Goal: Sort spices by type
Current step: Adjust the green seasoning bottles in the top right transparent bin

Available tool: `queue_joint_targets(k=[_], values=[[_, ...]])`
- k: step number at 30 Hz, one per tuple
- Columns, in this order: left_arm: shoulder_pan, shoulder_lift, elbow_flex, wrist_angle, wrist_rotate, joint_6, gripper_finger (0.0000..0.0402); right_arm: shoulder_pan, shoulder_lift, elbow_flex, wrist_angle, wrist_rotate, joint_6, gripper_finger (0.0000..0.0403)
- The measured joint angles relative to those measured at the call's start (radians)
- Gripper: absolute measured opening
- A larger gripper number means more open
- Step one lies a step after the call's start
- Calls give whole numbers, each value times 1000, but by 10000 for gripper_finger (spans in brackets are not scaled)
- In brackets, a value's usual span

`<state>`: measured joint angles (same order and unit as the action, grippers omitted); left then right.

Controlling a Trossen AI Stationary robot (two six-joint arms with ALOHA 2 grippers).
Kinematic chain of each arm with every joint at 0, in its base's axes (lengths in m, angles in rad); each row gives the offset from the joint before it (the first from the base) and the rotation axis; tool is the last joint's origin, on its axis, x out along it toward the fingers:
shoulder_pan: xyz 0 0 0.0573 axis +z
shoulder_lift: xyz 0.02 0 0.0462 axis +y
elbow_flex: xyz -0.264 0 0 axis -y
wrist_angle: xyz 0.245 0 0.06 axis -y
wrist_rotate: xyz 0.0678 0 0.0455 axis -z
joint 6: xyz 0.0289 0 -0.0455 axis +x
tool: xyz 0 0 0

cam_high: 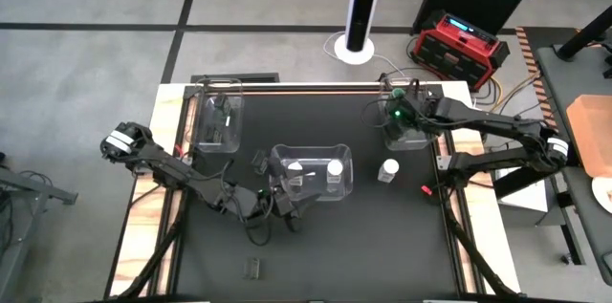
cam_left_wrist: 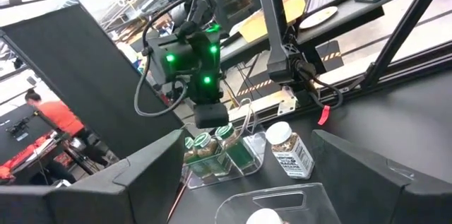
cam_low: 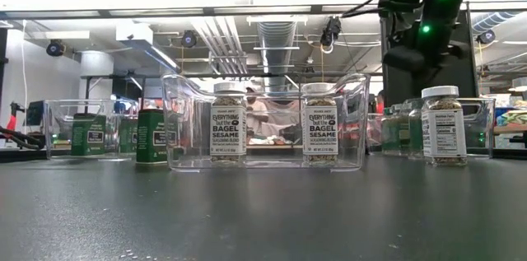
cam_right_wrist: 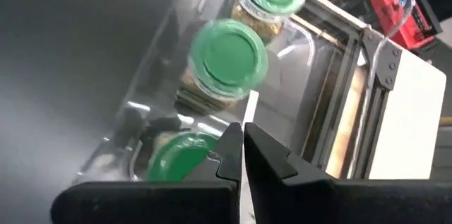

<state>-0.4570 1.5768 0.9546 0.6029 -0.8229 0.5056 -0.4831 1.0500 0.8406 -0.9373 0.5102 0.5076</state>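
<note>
Overhead, the right gripper (cam_high: 400, 112) is hovering above the right bin (cam_high: 405, 136) near the table's (cam_high: 382, 246) far right corner, its fingers (cam_right_wrist: 229, 155) pressed together and holding nothing. Three green-lidded jars (cam_right_wrist: 229, 58) are standing in that bin, directly beneath the fingertips. A white-lidded jar (cam_high: 388, 169) is standing alone on the table, just off the middle bin (cam_high: 311, 171) on the side toward the right edge. Two white-lidded bagel-seasoning jars (cam_low: 228, 121) are sitting upright inside the middle bin, apart from each other. The left gripper (cam_high: 287, 203) is waiting high above the middle bin's near side, its fingers (cam_left_wrist: 148, 174) spread wide and empty. Dark green jars (cam_low: 151, 135) are standing toward the far left corner, one just outside the left bin (cam_high: 218, 121) and others inside it.
</note>
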Motion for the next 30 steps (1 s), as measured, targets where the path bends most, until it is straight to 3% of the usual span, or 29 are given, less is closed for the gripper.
queue_joint_targets(k=[8, 17, 30], values=[[2, 0, 0, 0, 2, -2, 290, -28, 31, 0, 175, -7, -64, 9], [2, 0, 0, -12, 2, -10, 290, -56, 141, 0, 169, 45, -64, 9], [2, 0, 0, -22, -1, -10, 290, -58, 134, 1, 160, 66, -64, 9]])
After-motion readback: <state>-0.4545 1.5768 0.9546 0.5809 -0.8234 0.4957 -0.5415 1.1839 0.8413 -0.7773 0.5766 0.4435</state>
